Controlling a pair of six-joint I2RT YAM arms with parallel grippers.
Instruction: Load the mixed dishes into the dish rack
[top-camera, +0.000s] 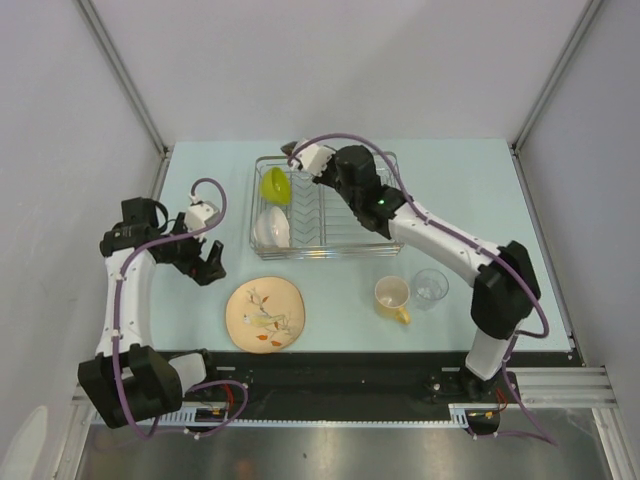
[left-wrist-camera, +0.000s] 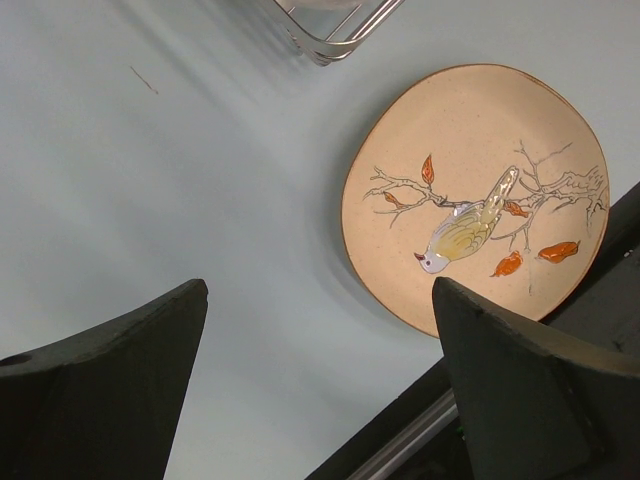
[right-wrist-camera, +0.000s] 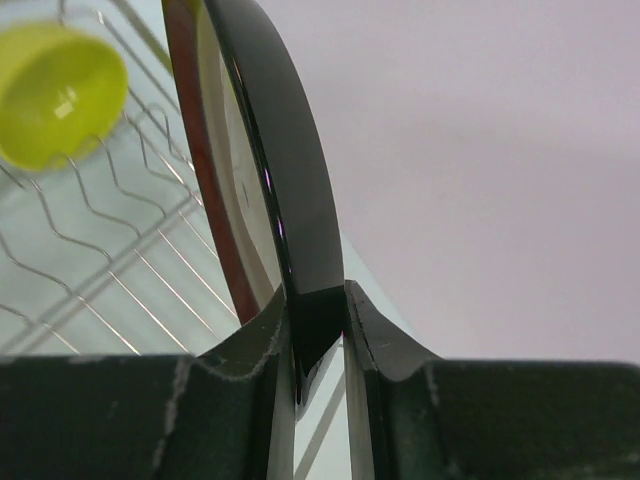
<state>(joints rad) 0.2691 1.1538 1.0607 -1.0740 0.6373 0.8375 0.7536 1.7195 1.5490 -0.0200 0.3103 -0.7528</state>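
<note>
The table (top-camera: 480, 190) bears dish rack (top-camera: 325, 252), patterned plate (top-camera: 264, 315), mug (top-camera: 392, 297) and glass (top-camera: 431, 287) (near together).

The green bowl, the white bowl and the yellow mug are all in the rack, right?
No. The green bowl and the white bowl are in the rack, but the yellow mug stands on the table outside it, as the top view shows.
</note>
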